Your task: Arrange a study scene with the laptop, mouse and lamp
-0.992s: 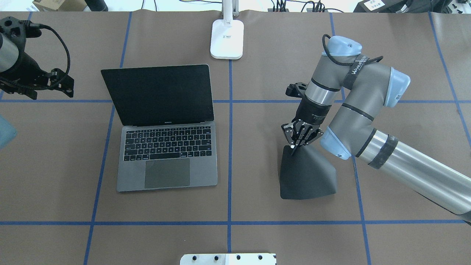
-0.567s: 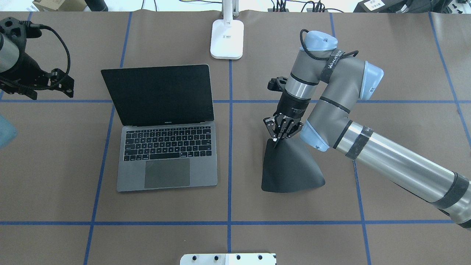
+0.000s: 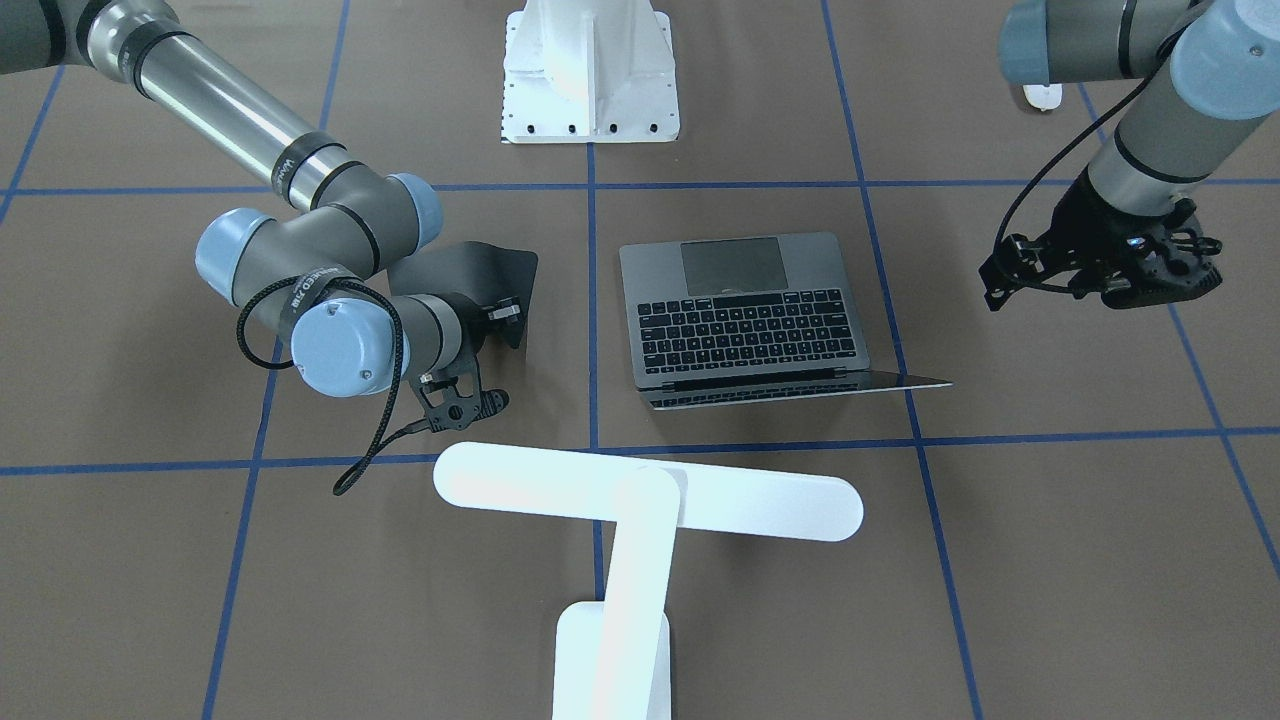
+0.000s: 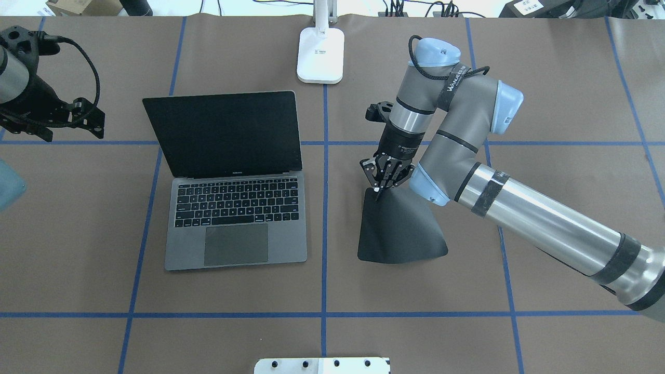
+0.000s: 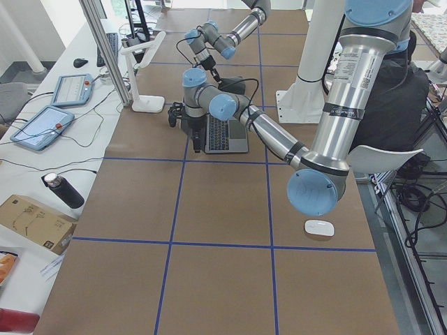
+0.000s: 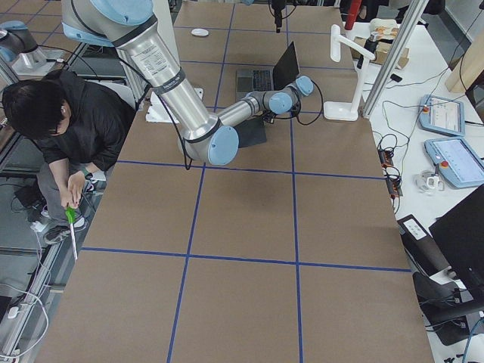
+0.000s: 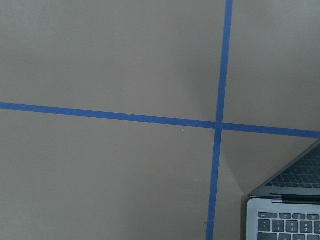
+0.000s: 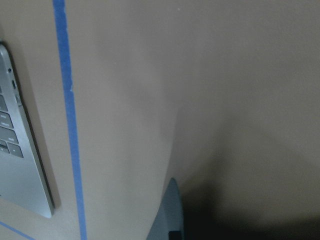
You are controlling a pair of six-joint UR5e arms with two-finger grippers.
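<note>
Right gripper (image 4: 382, 189) clenched on raised far edge of black mouse pad (image 4: 400, 234), right of open laptop (image 4: 236, 228). Left gripper (image 3: 1140, 275) hovers left of laptop; fingers wide open. Lamp (image 4: 320, 54) behind laptop. Mouse (image 5: 319, 227) well apart, toward table's left end.

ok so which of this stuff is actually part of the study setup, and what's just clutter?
Job: laptop, lamp, mouse, plus the black mouse pad pinched in the right gripper.
Lying about: white bolted pedestal, bottle, cardboard box, tablet on the side bench.
</note>
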